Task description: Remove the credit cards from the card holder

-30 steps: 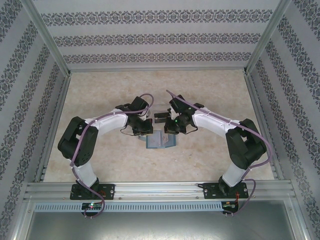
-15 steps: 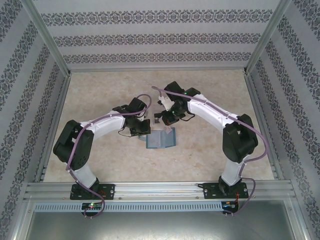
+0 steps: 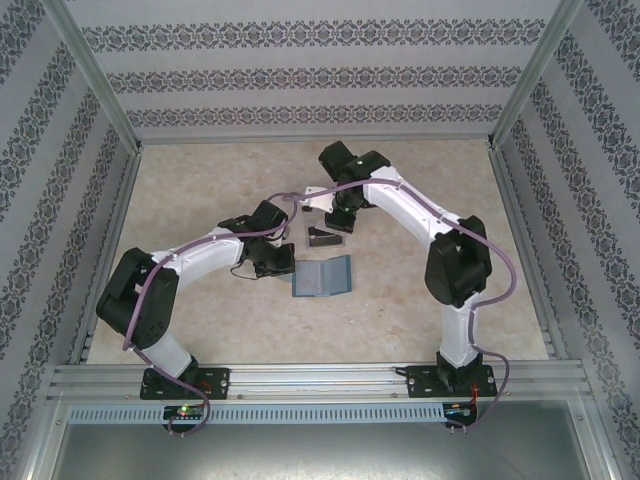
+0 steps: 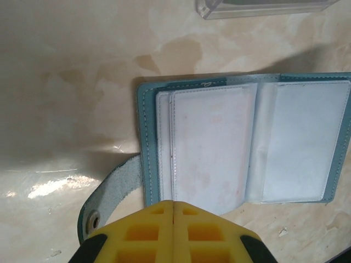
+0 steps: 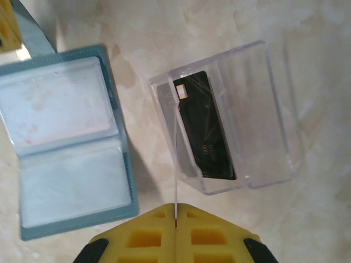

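The teal card holder [image 3: 322,277] lies open on the table, its clear sleeves facing up [image 4: 247,142] and its snap tab [image 4: 104,197] out to one side. My left gripper [image 4: 173,203] is shut with nothing between its jaws, its tips over the near edge of the holder's left page [image 3: 283,262]. My right gripper [image 5: 176,206] is shut on a thin pale credit card [image 5: 176,159], seen edge-on. It hangs above the clear plastic box [image 5: 258,109], behind the holder [image 3: 335,212]. A dark card [image 5: 205,131] lies inside that box.
The clear box [image 3: 322,238] sits just behind the holder [image 5: 66,142], its corner also at the left wrist view's top edge [image 4: 263,6]. Patterned walls and metal rails [image 3: 320,375] enclose the marble-look table [image 3: 420,290]. Open tabletop lies left and right.
My right arm has lifted away from the holder and swung toward the back with a card in its jaws, ending over the clear box. My left gripper has stayed at the holder's left edge.
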Motion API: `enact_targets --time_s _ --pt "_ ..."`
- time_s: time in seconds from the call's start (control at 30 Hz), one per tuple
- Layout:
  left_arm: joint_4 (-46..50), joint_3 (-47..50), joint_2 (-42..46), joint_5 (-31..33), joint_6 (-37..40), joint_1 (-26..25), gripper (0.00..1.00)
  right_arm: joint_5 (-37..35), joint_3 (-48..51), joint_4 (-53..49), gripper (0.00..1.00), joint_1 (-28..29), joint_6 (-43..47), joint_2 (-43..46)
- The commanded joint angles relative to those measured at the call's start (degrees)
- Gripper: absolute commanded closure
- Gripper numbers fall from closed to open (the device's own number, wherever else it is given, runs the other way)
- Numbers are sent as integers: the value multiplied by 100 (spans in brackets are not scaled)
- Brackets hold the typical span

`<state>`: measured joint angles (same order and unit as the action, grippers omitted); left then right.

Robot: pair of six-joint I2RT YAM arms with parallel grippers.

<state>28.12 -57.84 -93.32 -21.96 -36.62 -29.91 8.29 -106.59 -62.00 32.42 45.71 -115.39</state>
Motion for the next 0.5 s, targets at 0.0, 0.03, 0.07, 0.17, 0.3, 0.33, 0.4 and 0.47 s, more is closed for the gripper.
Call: enact_targets --time_s 0.0,0.03,0.07,0.17,0.3,0.33,0.4,0.47 --pt "241 122 223 152 -105 36 100 -163 -681 -724 100 -95 1044 -396" --pt "259 140 256 166 -123 30 100 -171 -887 -831 100 -103 1130 -527" --pt "273 169 286 189 -137 44 100 -149 -1141 -940 100 -110 1215 -655" --pt "315 207 365 224 -161 53 100 -120 -1795 -1160 100 -127 1399 -1033" --pt "374 173 374 267 -165 67 100 -126 -2571 -1507 100 -140 1567 -1526" --pt "369 173 373 261 -166 74 100 -134 -2706 -1547 100 -144 1594 -1614" --pt "361 164 358 272 -174 81 100 -153 -2981 -1595 100 -131 1641 -1816" --pt "361 139 317 275 -168 99 100 -153 -3181 -1625 100 -131 1691 -1973"
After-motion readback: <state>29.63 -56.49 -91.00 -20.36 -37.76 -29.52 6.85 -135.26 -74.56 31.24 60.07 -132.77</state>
